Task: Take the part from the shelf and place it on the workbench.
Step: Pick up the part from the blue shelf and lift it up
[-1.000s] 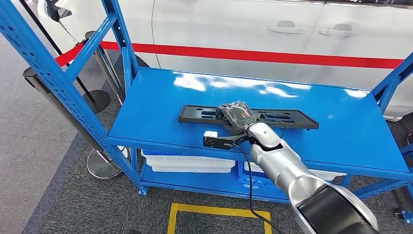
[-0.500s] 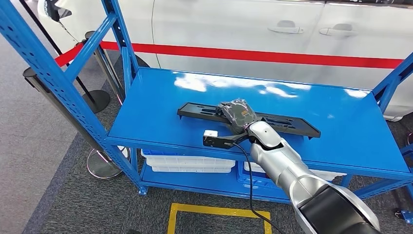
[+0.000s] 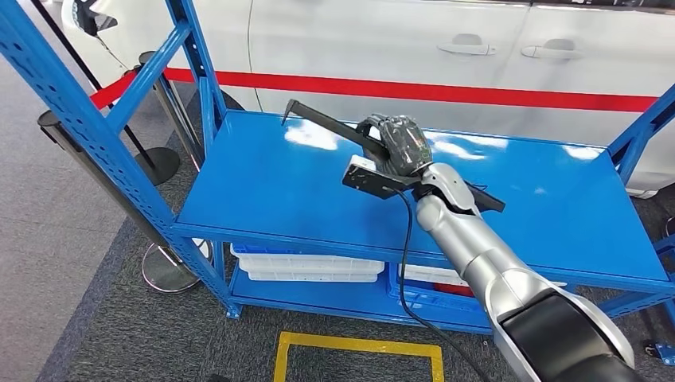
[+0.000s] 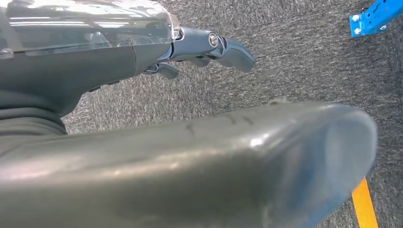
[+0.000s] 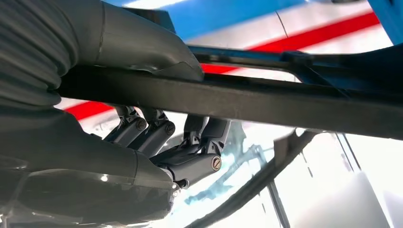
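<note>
Part (image 3: pixel 318 119) within right hand (image 3: pixel 402 143) fingers (image 5: pixel 152 135)

Long black part (image 3: pixel 318 121) tilted above blue shelf (image 3: pixel 255 183).

part's (image 3: pixel 326 123) middle behind right hand (image 3: pixel 400 143)

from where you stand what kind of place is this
Probably a car workshop or assembly floor: a blue steel shelf rack, a white car behind it, and the right hand holds a long black part.
</note>
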Tool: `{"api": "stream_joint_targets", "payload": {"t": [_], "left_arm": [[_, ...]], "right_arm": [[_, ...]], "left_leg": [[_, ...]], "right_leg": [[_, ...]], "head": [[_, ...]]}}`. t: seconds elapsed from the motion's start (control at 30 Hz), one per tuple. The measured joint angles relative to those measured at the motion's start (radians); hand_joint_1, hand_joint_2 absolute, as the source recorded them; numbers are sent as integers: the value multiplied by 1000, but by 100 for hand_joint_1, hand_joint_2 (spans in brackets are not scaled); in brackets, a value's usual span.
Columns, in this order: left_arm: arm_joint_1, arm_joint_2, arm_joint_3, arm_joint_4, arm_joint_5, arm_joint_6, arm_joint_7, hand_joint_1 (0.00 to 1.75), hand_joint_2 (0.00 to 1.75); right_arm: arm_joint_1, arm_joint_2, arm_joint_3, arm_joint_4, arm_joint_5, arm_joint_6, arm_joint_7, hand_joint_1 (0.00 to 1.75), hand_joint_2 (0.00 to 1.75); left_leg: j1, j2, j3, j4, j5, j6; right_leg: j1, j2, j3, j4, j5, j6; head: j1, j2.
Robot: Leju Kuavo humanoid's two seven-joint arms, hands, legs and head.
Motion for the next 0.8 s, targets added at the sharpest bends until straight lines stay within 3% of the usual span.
{"api": "stream_joint_targets", "payload": {"t": [0.3,0.8], "left_arm": [[-1,1,2,0,-3,4,5,0,0],[-16,1,5,0,-18,26,-53,0,0]], "right_arm": [[-88,-27,-74,-85,-179,61,-20,175,175],[-96,-23,-86,-117,-211,31,-49,175,175]], "left_leg": [[0,0,-1,0,0,0],[0,0,-1,0,0,0]], "right_leg": [[0,0,-1,1,0,0],[0,0,-1,1,0,0]], "head": [[0,0],[0,0]]}}
